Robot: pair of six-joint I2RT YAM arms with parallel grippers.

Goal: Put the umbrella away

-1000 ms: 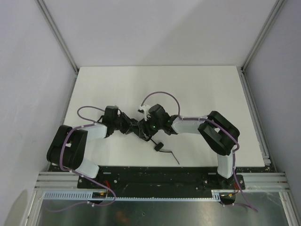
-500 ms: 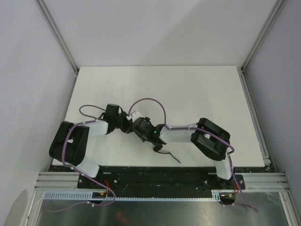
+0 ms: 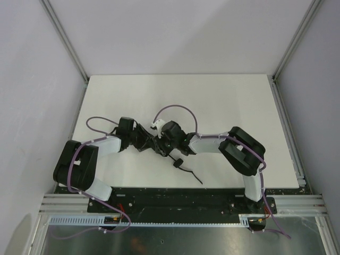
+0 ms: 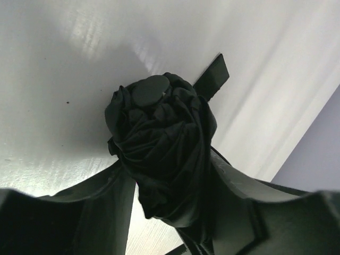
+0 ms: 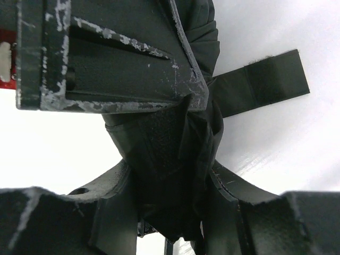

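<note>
The black folded umbrella is between both grippers above the white table (image 3: pixel 223 101). In the top view its small handle (image 3: pixel 178 163) and wrist strap (image 3: pixel 194 177) hang toward the near edge. My left gripper (image 3: pixel 144 141) is opening around the bunched canopy (image 4: pixel 159 143). The round tip cap (image 4: pixel 151 90) points away, with a closure tab (image 4: pixel 212 77) behind it. My right gripper (image 3: pixel 161 144) is shut on the same canopy (image 5: pixel 170 154), just below the left gripper's finger (image 5: pixel 106 53). The closure tab (image 5: pixel 260 79) sticks out to the right.
The arm bases sit on a black rail (image 3: pixel 175 199) at the near edge. Grey walls and aluminium frame posts (image 3: pixel 64 40) enclose the table on the left, right and far sides. Purple cables (image 3: pixel 175 109) arc over both wrists.
The right arm swung left and nearer along the umbrella, then came partly back to the right and farther. The left gripper barely moved. It opened wider, while the right gripper closed on the umbrella.
</note>
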